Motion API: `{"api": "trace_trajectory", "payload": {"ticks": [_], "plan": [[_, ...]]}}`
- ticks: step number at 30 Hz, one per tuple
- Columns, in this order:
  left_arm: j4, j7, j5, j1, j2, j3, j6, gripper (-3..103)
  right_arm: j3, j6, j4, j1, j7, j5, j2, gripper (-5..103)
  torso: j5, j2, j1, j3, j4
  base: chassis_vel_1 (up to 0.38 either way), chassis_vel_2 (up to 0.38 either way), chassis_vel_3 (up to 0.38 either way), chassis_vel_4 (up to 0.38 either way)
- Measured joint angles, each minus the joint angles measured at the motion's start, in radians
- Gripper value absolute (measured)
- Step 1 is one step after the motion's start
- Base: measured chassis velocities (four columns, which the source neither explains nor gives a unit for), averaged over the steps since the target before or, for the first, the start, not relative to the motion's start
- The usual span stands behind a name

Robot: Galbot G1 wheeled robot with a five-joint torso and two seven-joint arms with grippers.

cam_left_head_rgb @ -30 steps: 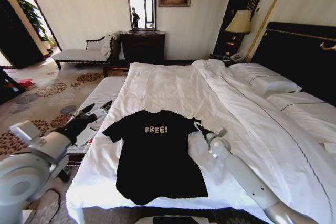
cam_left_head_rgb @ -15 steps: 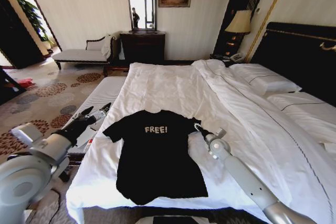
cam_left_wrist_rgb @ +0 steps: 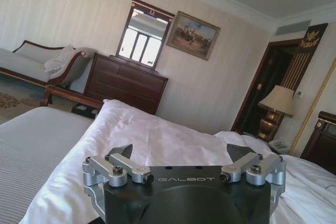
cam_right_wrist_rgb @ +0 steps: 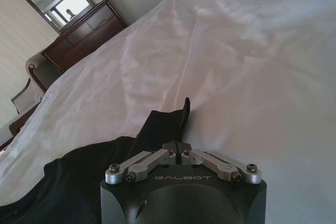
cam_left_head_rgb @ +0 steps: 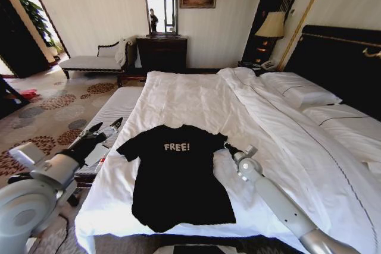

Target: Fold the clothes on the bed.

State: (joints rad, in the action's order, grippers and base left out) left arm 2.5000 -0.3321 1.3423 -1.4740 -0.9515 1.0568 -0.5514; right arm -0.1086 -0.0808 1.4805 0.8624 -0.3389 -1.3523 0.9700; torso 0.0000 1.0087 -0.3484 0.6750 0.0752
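Plainly the right end effector (cam_right_wrist_rgb: 177,146) pinches the T-shirt (cam_left_head_rgb: 178,173) sleeve – fingertips hidden (left end effector (cam_left_wrist_rgb: 178,157) gapes).

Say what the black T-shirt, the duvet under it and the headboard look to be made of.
T-shirt: soft matte knit, probably cotton; it lies limp with white printed lettering. Duvet: smooth white woven fabric, creased, faint sheen. Headboard: dark, seemingly polished wood; uncertain.

The black short-sleeved cotton T-shirt (cam_left_head_rgb: 177,173) lies flat on the near part of the large white-sheeted bed (cam_left_head_rgb: 196,96). The right gripper (cam_left_head_rgb: 227,145) sits at the shirt's right sleeve, pinching it. The left gripper (cam_left_head_rgb: 105,129) hangs beyond the bed's left edge, jaws apart.
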Motion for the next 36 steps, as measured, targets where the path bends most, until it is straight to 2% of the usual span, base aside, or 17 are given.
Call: {"api": "trace_trajectory", "payload": {"ticks": [6, 14, 27, 36], "plan": [[0.000, -0.002, 0.005, 0.002, 0.001, 0.026, 0.003, 100, 0.007, 0.025, 0.004, -0.020, 0.005, 0.025, 0.002, 0, 0.0000, 0.000, 0.000, 0.000, 0.0000, 0.000, 0.000, 0.000, 0.000], [-0.009, -0.003, 0.018, 0.010, 0.009, 0.051, 0.009, 100, 0.045, 0.079, 0.093, -0.057, 0.005, 0.025, 0.006, 0, -0.0003, 0.000, 0.000, 0.000, 0.0000, 0.000, 0.000, 0.000, 0.000], [-0.051, -0.004, 0.011, 0.020, 0.009, 0.046, 0.012, 100, 0.219, 0.096, 0.030, -0.150, 0.028, 0.060, 0.092, 0, -0.0002, 0.000, 0.000, 0.000, -0.0001, 0.000, 0.000, 0.000, 0.000], [-0.083, -0.003, -0.001, 0.036, 0.013, 0.030, 0.016, 100, 0.291, 0.112, 0.019, -0.131, 0.057, 0.093, 0.158, 0, -0.0001, 0.000, 0.000, 0.000, -0.0001, 0.000, 0.000, 0.000, 0.000]]}}
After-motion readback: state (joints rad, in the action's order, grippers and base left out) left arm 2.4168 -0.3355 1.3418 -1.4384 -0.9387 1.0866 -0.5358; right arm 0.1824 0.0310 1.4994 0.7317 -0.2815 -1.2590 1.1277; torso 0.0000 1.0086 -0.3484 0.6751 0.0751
